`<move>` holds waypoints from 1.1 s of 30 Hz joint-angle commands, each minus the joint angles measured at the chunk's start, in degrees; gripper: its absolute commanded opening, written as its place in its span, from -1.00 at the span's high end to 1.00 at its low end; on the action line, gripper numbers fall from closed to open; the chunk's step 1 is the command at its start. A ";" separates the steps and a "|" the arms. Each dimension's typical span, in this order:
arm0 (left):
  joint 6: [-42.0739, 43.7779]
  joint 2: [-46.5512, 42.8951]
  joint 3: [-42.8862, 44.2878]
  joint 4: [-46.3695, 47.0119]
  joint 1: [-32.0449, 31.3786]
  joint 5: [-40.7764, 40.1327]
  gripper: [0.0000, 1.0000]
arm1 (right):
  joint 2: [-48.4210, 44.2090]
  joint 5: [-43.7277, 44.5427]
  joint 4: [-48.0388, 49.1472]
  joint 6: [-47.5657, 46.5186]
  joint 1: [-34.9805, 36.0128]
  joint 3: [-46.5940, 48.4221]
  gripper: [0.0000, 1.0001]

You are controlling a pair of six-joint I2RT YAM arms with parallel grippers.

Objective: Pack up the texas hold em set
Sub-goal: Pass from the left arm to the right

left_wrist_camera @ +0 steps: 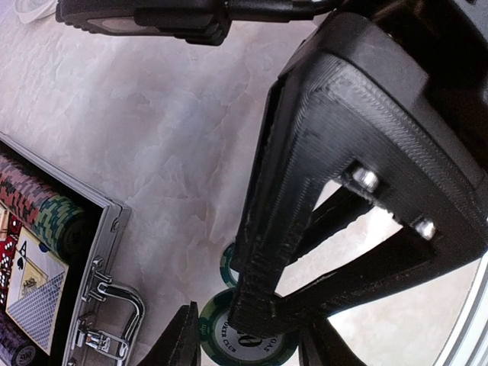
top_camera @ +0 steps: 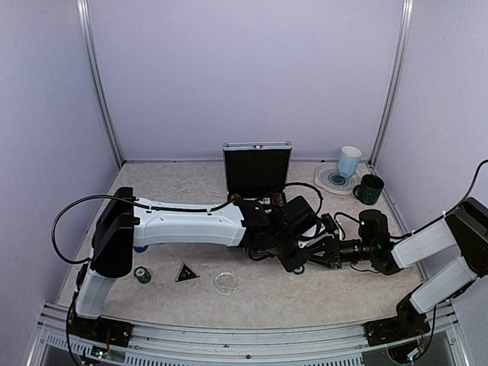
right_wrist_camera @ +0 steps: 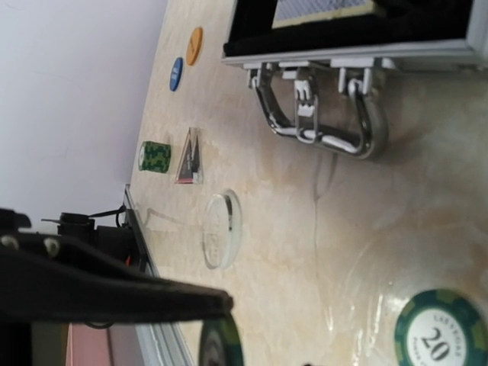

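Note:
The silver case (top_camera: 257, 164) of the texas hold em set stands open at the back; chip rows and cards fill its tray (left_wrist_camera: 46, 252). In front of it both grippers meet. My left gripper (left_wrist_camera: 255, 347) is shut on a green chip (left_wrist_camera: 229, 343), one finger at each rim. The right gripper (right_wrist_camera: 236, 351) reaches in from the right. Its upper finger (right_wrist_camera: 152, 293) touches that chip's rim, and its lower finger is out of frame. A second green chip (right_wrist_camera: 441, 332) lies flat beside them.
A green chip stack (top_camera: 142, 274), black triangle (top_camera: 187, 272) and clear disc (top_camera: 225, 282) lie front left. Blue (right_wrist_camera: 176, 74) and orange (right_wrist_camera: 195, 46) discs lie farther back. Two mugs (top_camera: 349, 162) (top_camera: 370, 188) and a coaster (top_camera: 335, 180) stand back right.

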 commanded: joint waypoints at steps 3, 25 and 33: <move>0.21 -2.81 0.02 1.17 -0.01 -0.34 0.40 | 1.00 -0.96 0.62 -0.37 0.50 1.22 0.39; -2.36 -6.36 -4.74 2.41 1.57 -1.29 -0.97 | 1.75 -2.72 -2.07 -3.06 -0.11 6.25 1.00; -11.33 -25.21 -25.65 13.25 11.03 6.12 -0.98 | -2.55 9.03 -34.06 -28.05 -0.55 23.34 1.00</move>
